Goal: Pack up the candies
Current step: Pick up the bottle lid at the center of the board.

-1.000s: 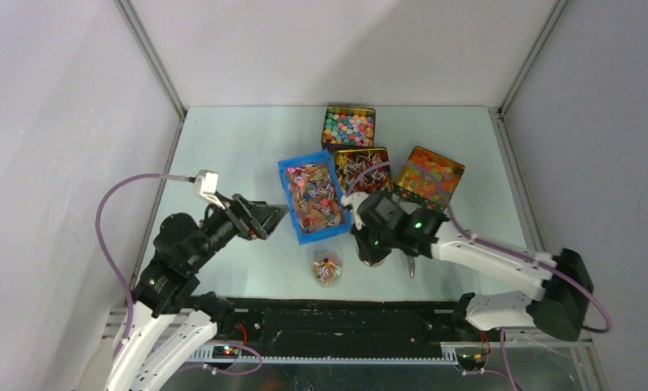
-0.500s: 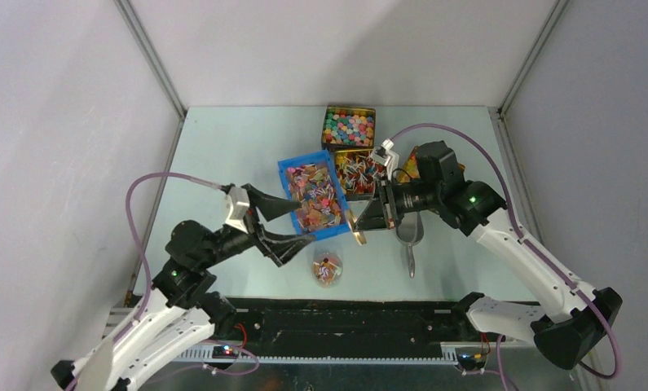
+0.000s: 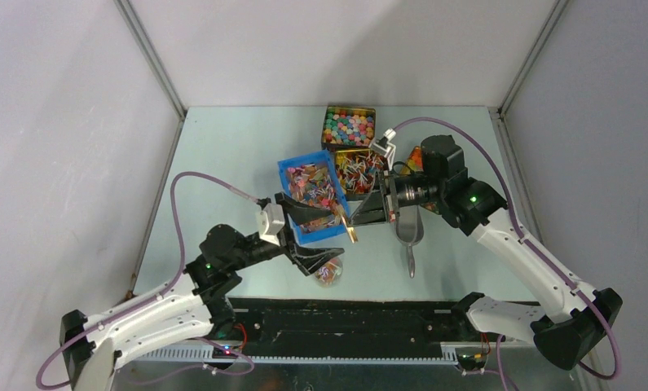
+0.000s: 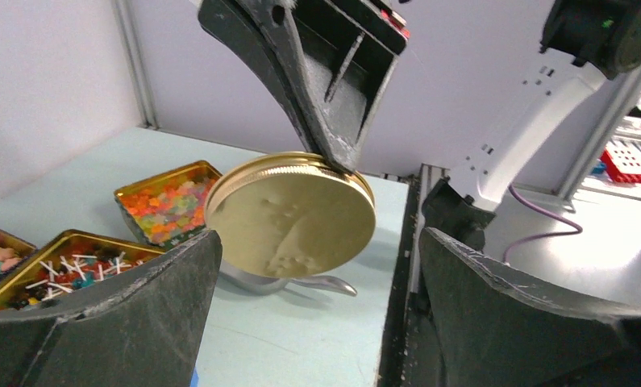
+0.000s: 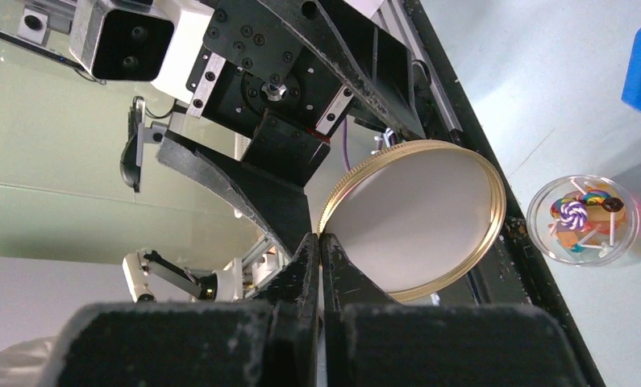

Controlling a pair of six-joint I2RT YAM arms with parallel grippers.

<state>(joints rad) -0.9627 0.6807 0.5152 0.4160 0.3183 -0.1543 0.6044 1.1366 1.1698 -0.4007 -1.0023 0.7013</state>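
Pinching the rim of a gold screw lid (image 4: pixel 291 216), the right hand (image 5: pixel 318 242) holds it between the left hand's (image 4: pixel 317 250) wide-open fingers. Its embossed marks are unreadable. Candies (image 3: pixel 312 189) fill the blue crate (image 3: pixel 284 173); a few sit in the clear jar (image 3: pixel 328 270) on the worktop (image 3: pixel 239 147).

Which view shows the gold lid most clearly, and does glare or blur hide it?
Left wrist: lid sharp, soft sheen, dents readable. Right wrist: its pale inside evenly lit, right gripper blurred up close. Top external: even light, lid edge-on and tiny.
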